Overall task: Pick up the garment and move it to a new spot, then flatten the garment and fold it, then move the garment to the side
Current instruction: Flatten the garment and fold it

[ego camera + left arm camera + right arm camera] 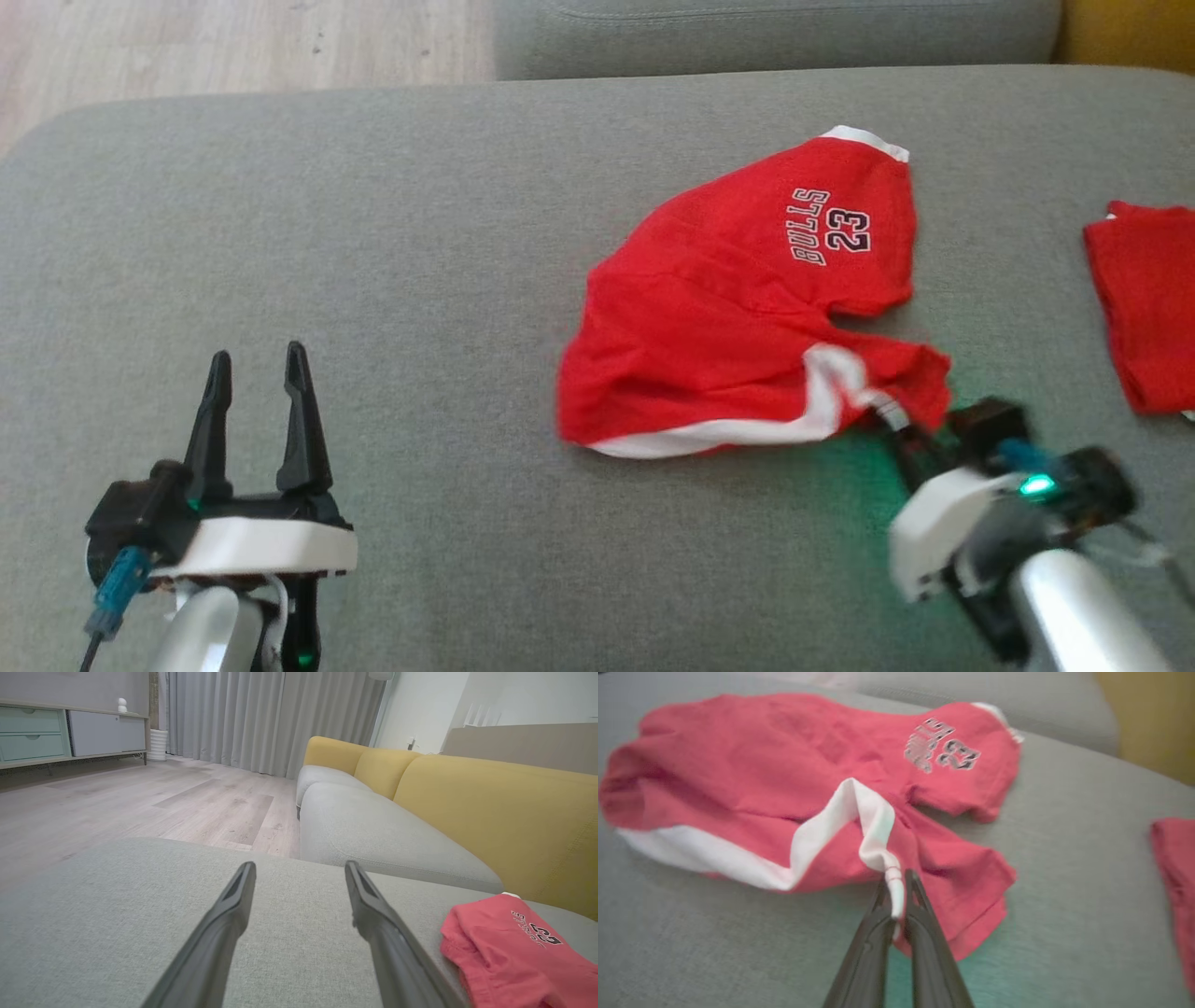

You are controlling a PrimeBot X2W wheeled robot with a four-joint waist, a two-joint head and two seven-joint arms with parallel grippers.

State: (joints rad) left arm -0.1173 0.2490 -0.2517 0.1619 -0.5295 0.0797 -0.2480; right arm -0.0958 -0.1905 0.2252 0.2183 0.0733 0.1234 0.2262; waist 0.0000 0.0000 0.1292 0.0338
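Note:
The garment (738,317) is a pair of red shorts with white trim and "BULLS 23" print, lying crumpled on the grey cushion (420,233), right of centre. My right gripper (887,415) is shut on the white trim at the garment's near right corner; in the right wrist view the two fingers pinch the white band (894,891) of the garment (784,774). My left gripper (257,364) stands open at the lower left, well clear of the cloth, with nothing between its fingers (233,914). The garment (509,947) lies at the lower right of the left wrist view.
A second red cloth (1144,299) lies at the cushion's right edge, also seen as a red cloth (1176,868) in the right wrist view. Another grey seat (373,830) with yellow backrests (504,812) stands beyond, and wooden floor (140,798) to the left.

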